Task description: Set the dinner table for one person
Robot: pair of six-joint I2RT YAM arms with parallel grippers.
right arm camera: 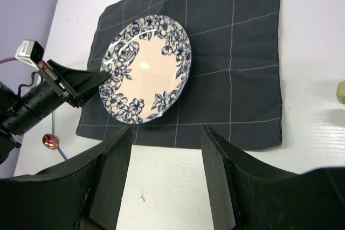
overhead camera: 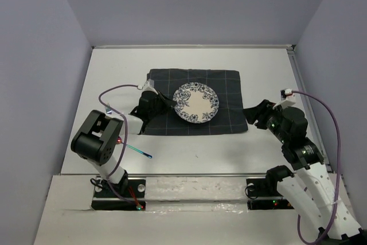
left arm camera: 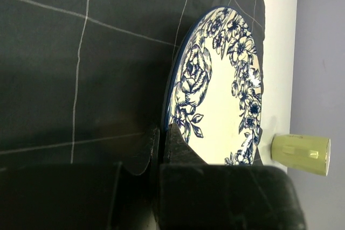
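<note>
White, smooth tabletop of the dinner table [overhead camera: 189,156] fills the middle of my overhead view, with a dark grey grid-lined cloth [overhead camera: 223,87] lying on it at centre. My left gripper [left arm camera: 163,134] is clenched on the left rim of the blue-flowered round plate [overhead camera: 196,102] on that cloth. My right gripper [right arm camera: 167,130] hangs released over bare table, just right of the cloth.

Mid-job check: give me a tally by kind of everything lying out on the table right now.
cloth: 1
plate: 1
cup: 1
cutlery pieces: 2
Total: 5
</note>
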